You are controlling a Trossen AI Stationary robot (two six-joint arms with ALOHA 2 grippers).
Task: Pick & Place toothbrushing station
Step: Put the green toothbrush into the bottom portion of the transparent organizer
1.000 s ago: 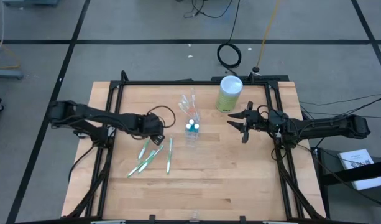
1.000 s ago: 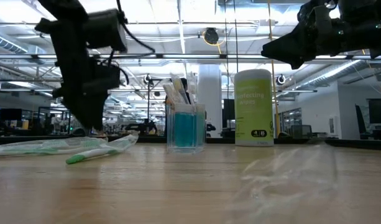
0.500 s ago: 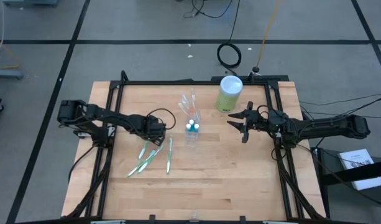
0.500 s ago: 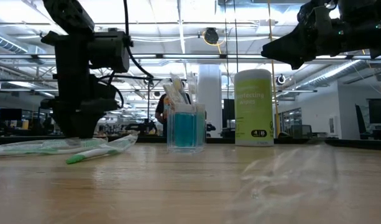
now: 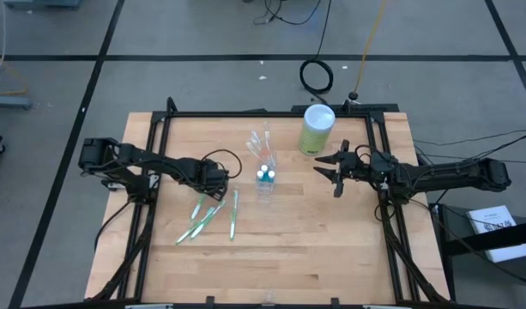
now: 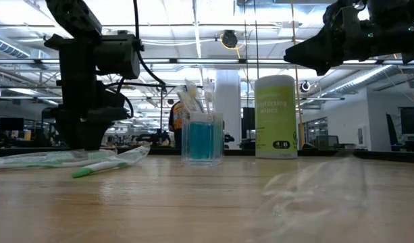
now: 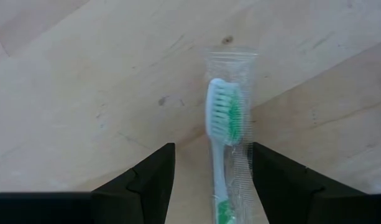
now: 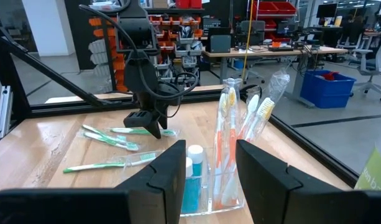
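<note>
My left gripper (image 5: pixel 218 184) points down, open, low over a wrapped green-white toothbrush (image 7: pixel 222 118) that lies flat on the table. The brush's neck runs between its two fingers (image 7: pixel 154 180); I see no touch. Other wrapped green toothbrushes (image 5: pixel 198 221) lie beside it toward the near edge. A clear cup (image 5: pixel 264 178) at mid-table holds white-capped blue tubes (image 8: pixel 191 163) and upright orange-white toothbrushes (image 8: pixel 224 134). My right gripper (image 5: pixel 329 172) hovers level and open to the cup's right, high above the table (image 6: pixel 308 62), pointing at the cup.
A lime-green canister (image 5: pixel 317 129) with a white lid stands at the far side, just right of the cup and beside my right gripper. A black frame (image 5: pixel 160 129) borders the table's left, far and right sides. Bare wood (image 5: pixel 280 266) stretches along the near edge.
My left gripper has sunk toward the green toothbrushes and swung from a tilt to pointing straight down, rolling a little as it came; for the last half second it has kept still. The toothbrushes and the cup lie as before.
</note>
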